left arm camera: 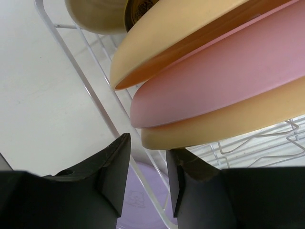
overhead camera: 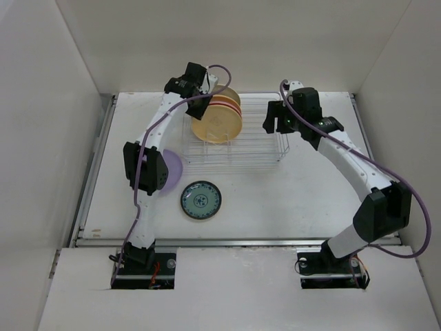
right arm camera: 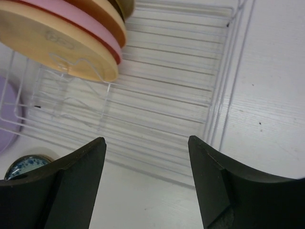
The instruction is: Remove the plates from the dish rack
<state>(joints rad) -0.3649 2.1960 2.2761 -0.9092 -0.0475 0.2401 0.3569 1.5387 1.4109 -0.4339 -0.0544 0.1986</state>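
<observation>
The wire dish rack (overhead camera: pixel 238 138) stands mid-table. Several plates stand on edge at its left end: a cream one (overhead camera: pixel 216 124) in front, then a pink one (left arm camera: pixel 224 81) and a tan one (left arm camera: pixel 190 28), with smaller amber ones (left arm camera: pixel 95 14) behind. My left gripper (overhead camera: pixel 200 88) is at the plates' top left edge. In the left wrist view it (left arm camera: pixel 147 160) is open and empty, its right finger just under the cream plate's rim (left arm camera: pixel 228 125). My right gripper (overhead camera: pixel 275 123) hangs open and empty over the rack's right end (right arm camera: pixel 167 95).
A lavender plate (overhead camera: pixel 173 165) lies flat on the table left of the rack, partly under my left arm. A teal-green patterned plate (overhead camera: pixel 200 200) lies in front of the rack. White walls enclose the table on three sides.
</observation>
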